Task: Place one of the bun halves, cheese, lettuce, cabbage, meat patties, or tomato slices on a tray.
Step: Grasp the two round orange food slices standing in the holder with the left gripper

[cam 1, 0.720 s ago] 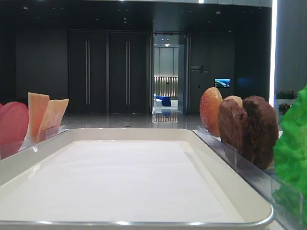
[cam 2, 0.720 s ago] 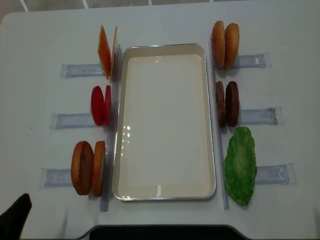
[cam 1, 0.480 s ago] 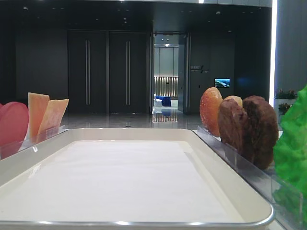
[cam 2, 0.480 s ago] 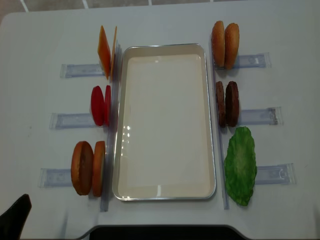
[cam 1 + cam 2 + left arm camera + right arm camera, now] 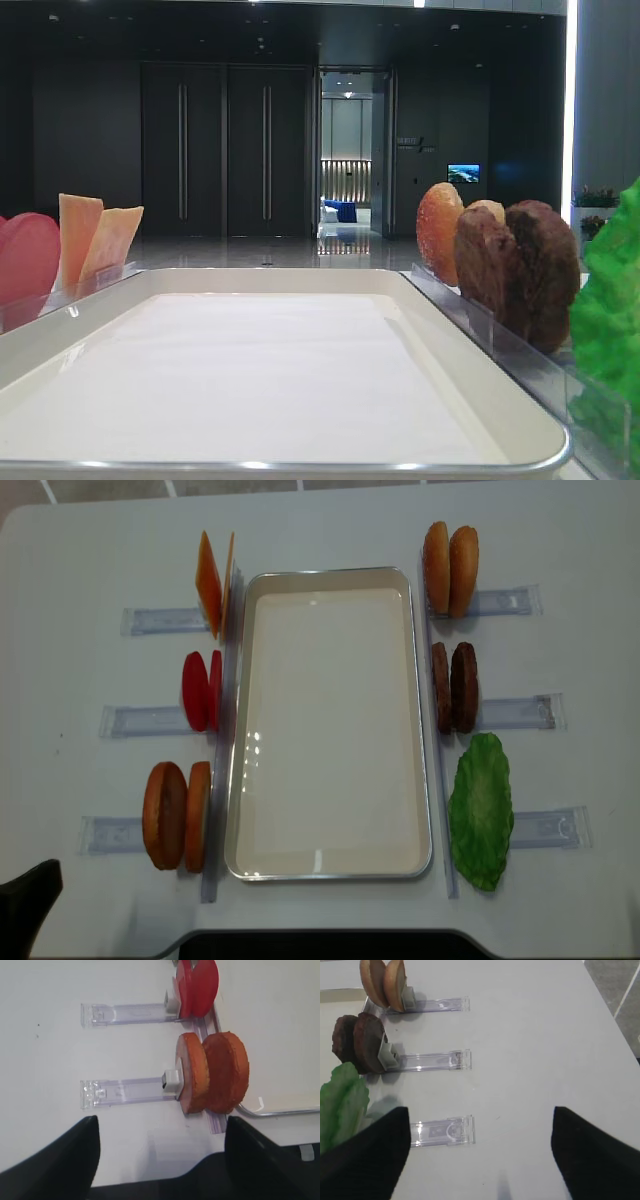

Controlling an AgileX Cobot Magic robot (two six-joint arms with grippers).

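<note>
layout: food pieces stand on edge in clear slotted holders [image 5: 150, 720] on both sides of the tray [image 5: 330, 580], upright so a claw can pinch them from above
tray: bare inside, centre of surface [image 5: 580, 540], nothing placed yet
left claw [image 5: 160, 1160]: fingers spread wide, gripping nothing; hovers well above the table near front-left corner
nearest item: bun halves [image 5: 212, 1079], a pair on edge, just ahead of left claw, apart from it, touching tray edge rail
next item up: tomato slices [image 5: 196, 986], further off
right claw [image 5: 480, 1155]: looks spread and empty, though only dark finger edges show
right side: lettuce [image 5: 340, 1100] beside its left finger, meat patties [image 5: 360, 1042] beyond
</note>
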